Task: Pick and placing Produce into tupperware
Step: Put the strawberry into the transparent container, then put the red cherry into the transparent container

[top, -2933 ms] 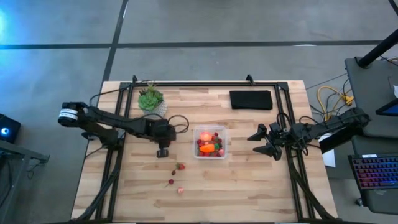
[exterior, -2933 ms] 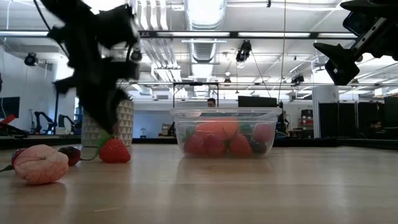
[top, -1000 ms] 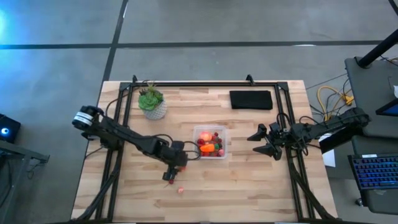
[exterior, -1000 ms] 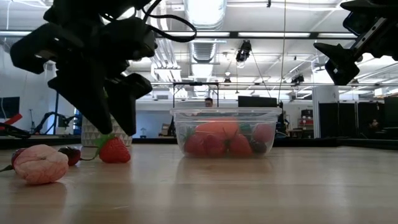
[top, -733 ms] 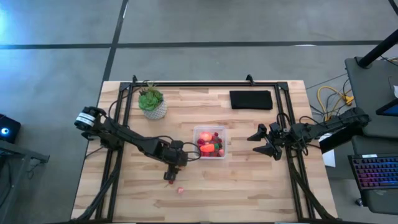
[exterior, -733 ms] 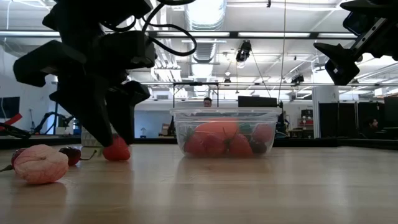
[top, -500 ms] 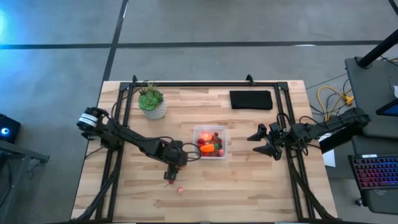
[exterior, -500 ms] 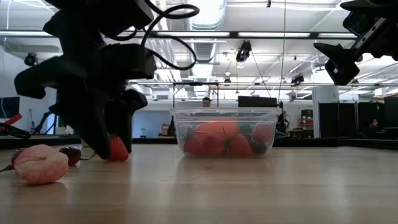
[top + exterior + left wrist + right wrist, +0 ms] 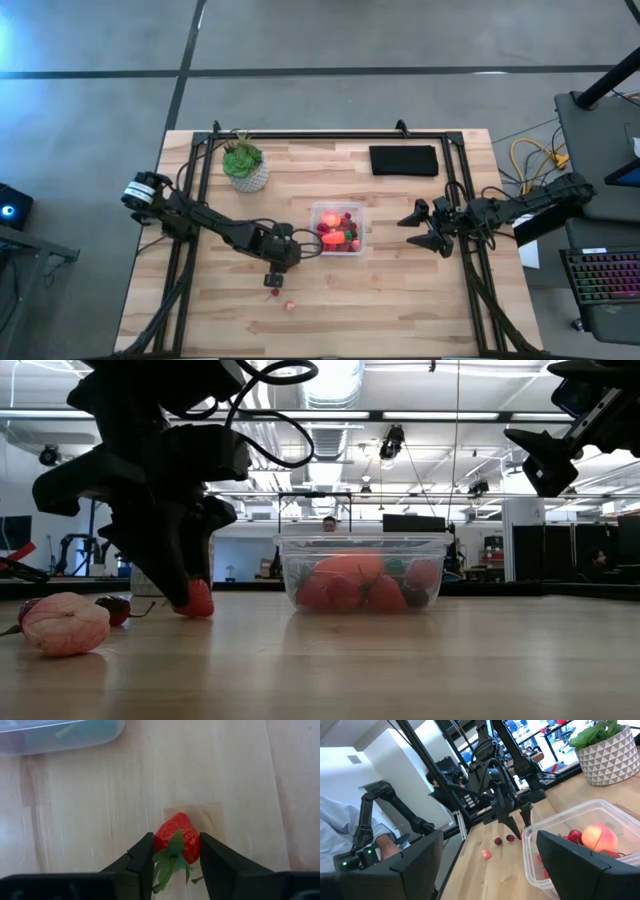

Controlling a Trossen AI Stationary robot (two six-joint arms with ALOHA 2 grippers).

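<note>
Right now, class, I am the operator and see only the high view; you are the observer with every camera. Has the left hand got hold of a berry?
Observer: Yes. The left wrist view shows the left hand closed on a strawberry from both sides, with its green leaves towards the camera.
Operator: Is it off the table?
Observer: No. In the low view it sits at tabletop level, apart from the tupperware.
Operator: What are the specks near it?
Observer: The low view shows a pale pink wrinkled fruit with a dark round piece behind it.
</note>
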